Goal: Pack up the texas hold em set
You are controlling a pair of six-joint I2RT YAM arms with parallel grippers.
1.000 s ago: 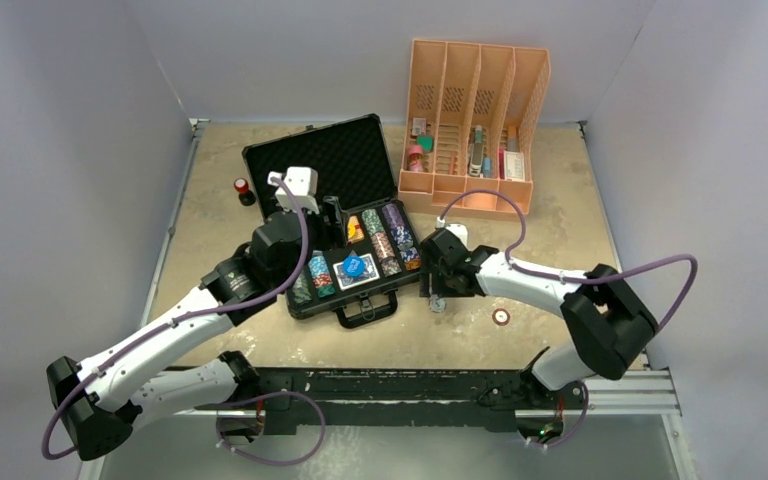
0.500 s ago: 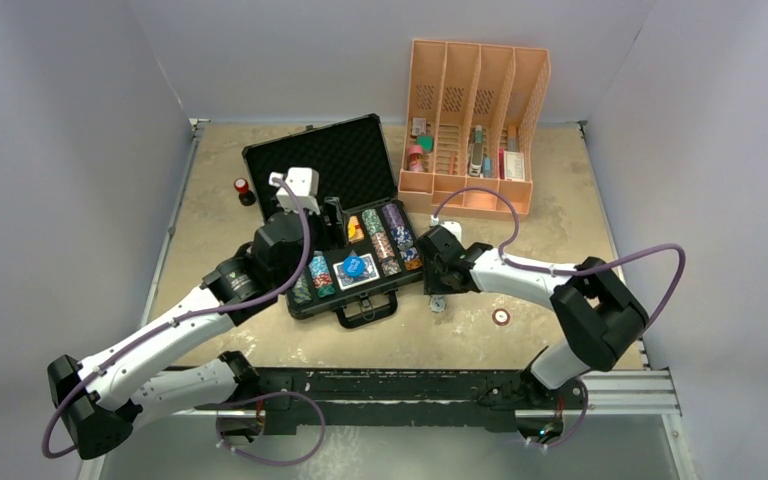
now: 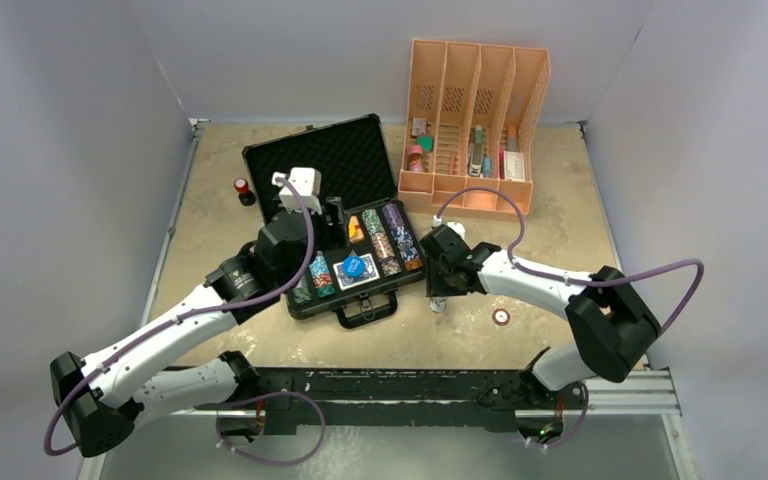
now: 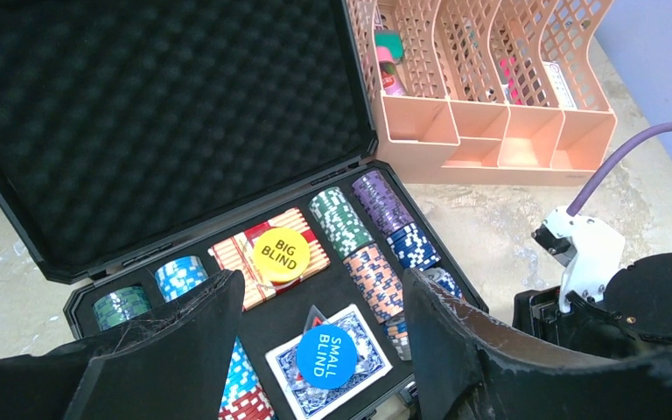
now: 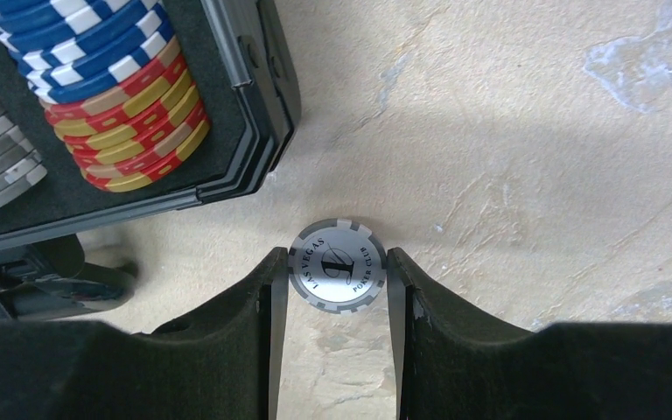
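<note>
Currently the step in hand is gathering a stray chip: the right pincer (image 5: 337,262) stands narrow, its fingers touching both edges of a grey-and-silver round poker chip (image 5: 337,276) that lies flat on the beige surface (image 5: 534,175), just beside the front right corner of the open black foam-lined briefcase (image 3: 305,160). The left pincer (image 4: 319,282) hovers wide and empty over the packed rows of multicoloured chips (image 4: 376,262). Next, I judge, the chip must be lifted without slipping, carried over the case wall and set into a chip row.
</note>
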